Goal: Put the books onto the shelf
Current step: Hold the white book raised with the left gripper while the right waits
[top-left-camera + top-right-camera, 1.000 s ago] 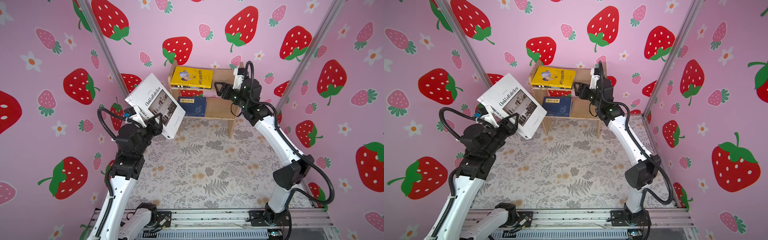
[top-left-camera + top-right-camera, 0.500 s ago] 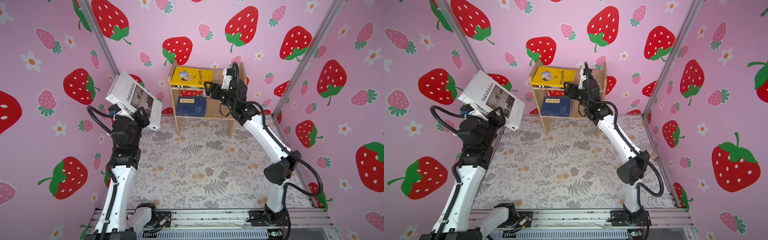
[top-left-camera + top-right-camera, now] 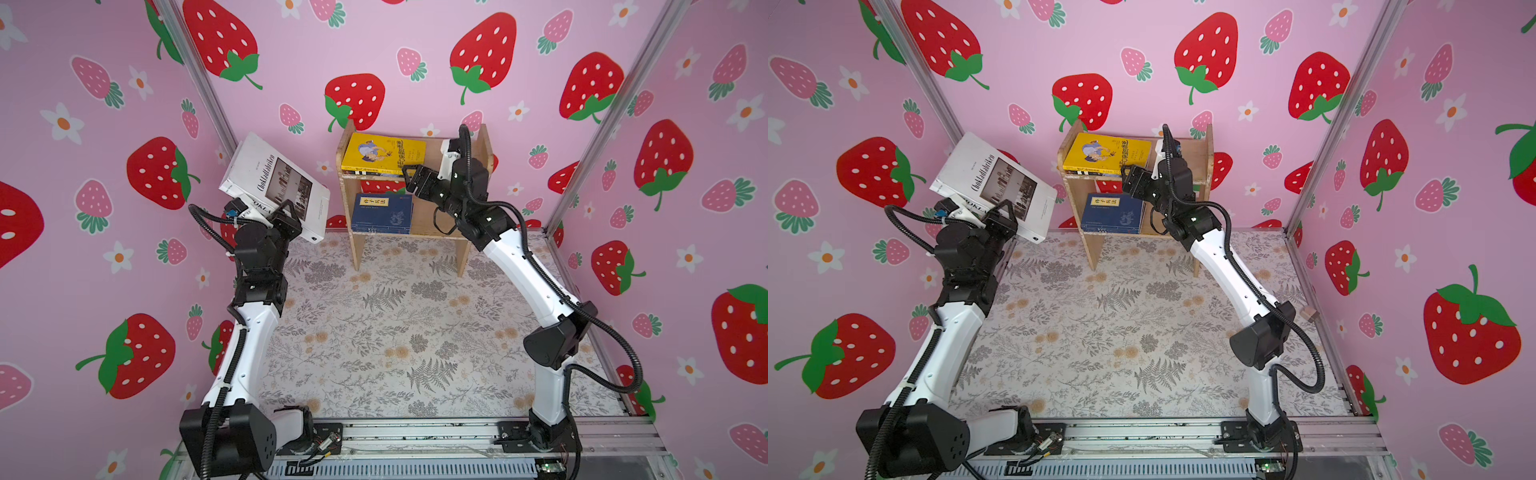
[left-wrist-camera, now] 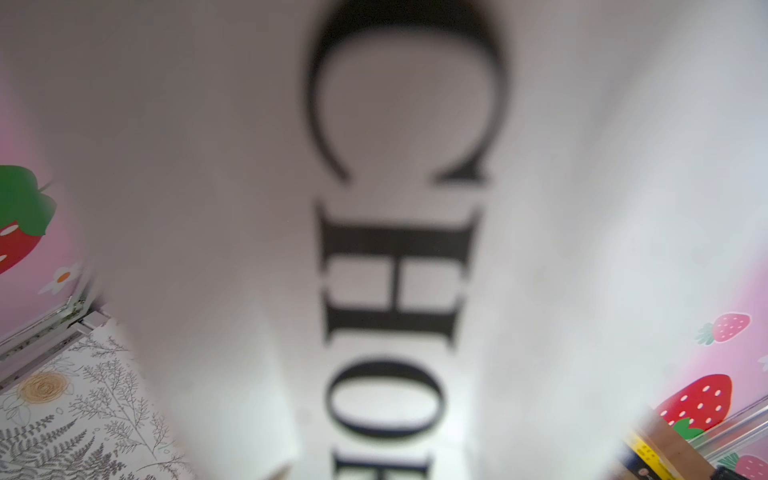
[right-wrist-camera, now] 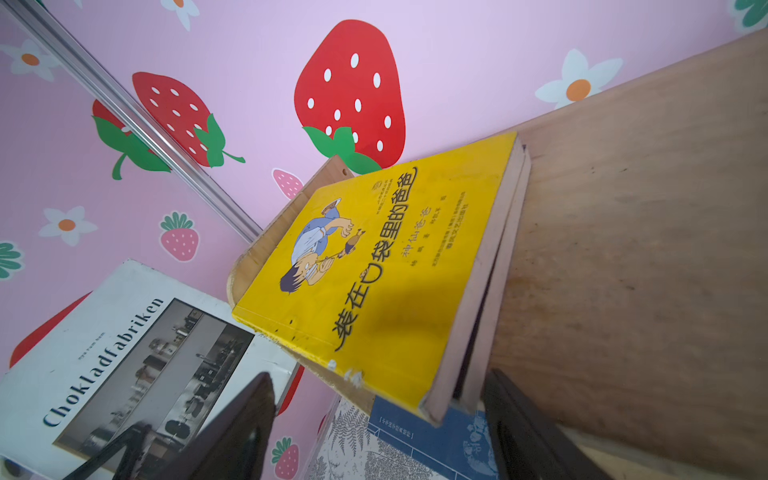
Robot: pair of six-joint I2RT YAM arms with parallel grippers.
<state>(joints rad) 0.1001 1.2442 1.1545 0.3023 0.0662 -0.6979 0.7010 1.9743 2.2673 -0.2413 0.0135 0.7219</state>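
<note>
The left claw pinches the white book; the right claw is spread beside the yellow book. Better to level the white one before reaching the shelf ahead.

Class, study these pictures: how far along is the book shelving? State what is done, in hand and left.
Done: the yellow book lies on the upper tier of the shelf, navy books on the lower.
In hand: the left gripper holds the white book aloft, beside the shelf; the right gripper stands open by the yellow book.
Left: shelving the white book.
</note>
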